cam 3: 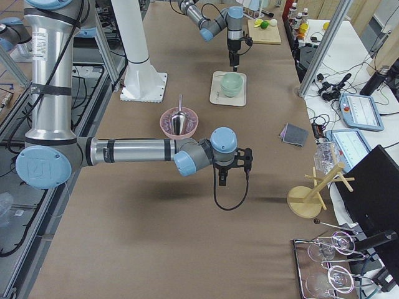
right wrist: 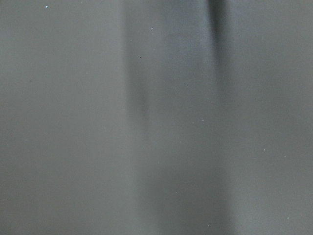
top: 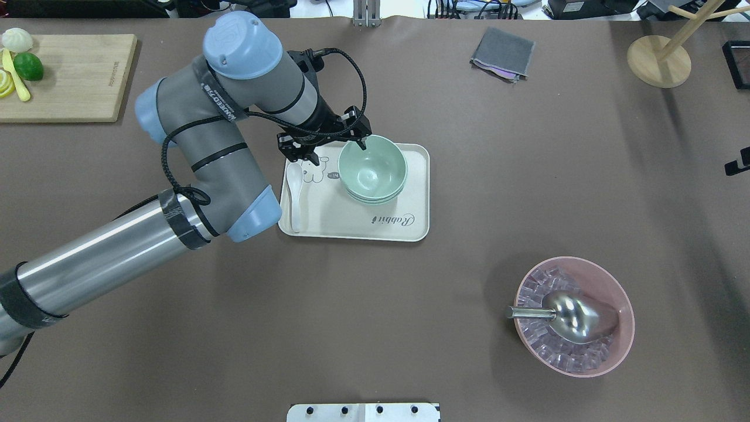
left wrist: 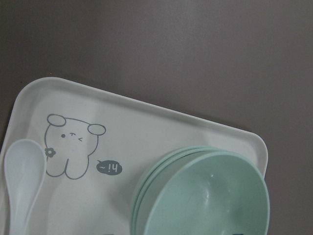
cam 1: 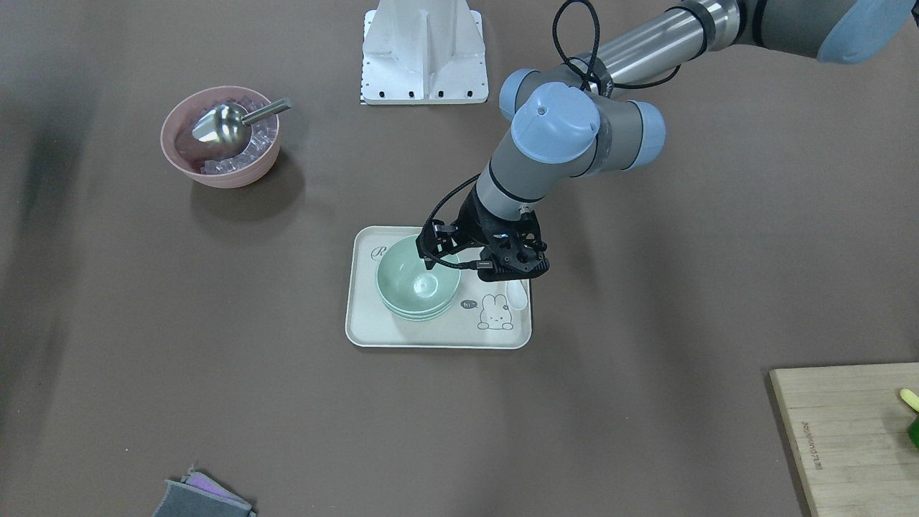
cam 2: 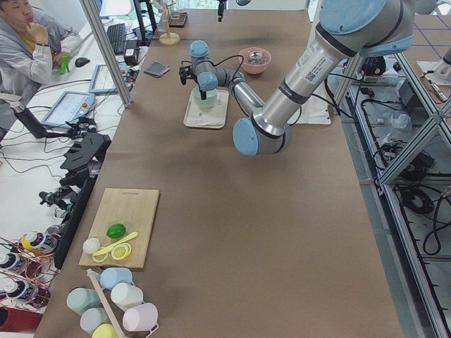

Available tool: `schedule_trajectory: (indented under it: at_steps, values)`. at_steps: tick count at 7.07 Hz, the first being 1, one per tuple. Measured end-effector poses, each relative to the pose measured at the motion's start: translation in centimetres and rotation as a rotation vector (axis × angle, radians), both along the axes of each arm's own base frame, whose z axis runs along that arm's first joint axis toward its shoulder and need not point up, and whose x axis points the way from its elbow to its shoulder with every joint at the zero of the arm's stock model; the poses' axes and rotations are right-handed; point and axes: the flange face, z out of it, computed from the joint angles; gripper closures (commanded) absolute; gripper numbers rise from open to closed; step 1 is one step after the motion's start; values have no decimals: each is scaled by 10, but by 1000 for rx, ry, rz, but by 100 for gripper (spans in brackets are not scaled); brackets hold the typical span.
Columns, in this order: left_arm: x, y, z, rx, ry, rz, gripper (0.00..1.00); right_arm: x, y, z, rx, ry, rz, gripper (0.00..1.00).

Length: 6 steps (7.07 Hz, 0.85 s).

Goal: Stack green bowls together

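On the tray [top: 381,225], 3 green bowls [top: 372,170] sit nested, just robot-right of left gripper [top: 326,147], jaws released & empty; right gripper [cam 3: 234,171] hangs well apart over bench [top: 410,322], jaws: open & empty.

— What does the left arm [top: 193,146] look like?
— It has grey joint housings with round pale-blue caps [top: 237,41], and a long brushed-silver tube [top: 99,264] with black tape at both ends. A black strip carries white lettering.
— And its tip?
— The left gripper [top: 356,140] is black and angular, and a braided black cable [top: 351,70] loops to it. The right arm [cam 3: 131,151] has the same colours.
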Motion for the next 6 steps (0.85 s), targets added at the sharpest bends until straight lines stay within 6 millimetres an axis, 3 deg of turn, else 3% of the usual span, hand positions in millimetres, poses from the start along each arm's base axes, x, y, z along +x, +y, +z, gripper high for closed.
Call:
schedule_trajectory:
  at_steps: [1,3,6]
  values:
    - [-33,-1,23,25,-20,22,2,-1,-3,0,10,29,7,0]
    - [-126,-7,73,164,-144,132,2,-6,-7,4,38,83,-3,0]
    - [-285,0,190,373,-327,298,2,5,-29,0,81,157,-67,0]
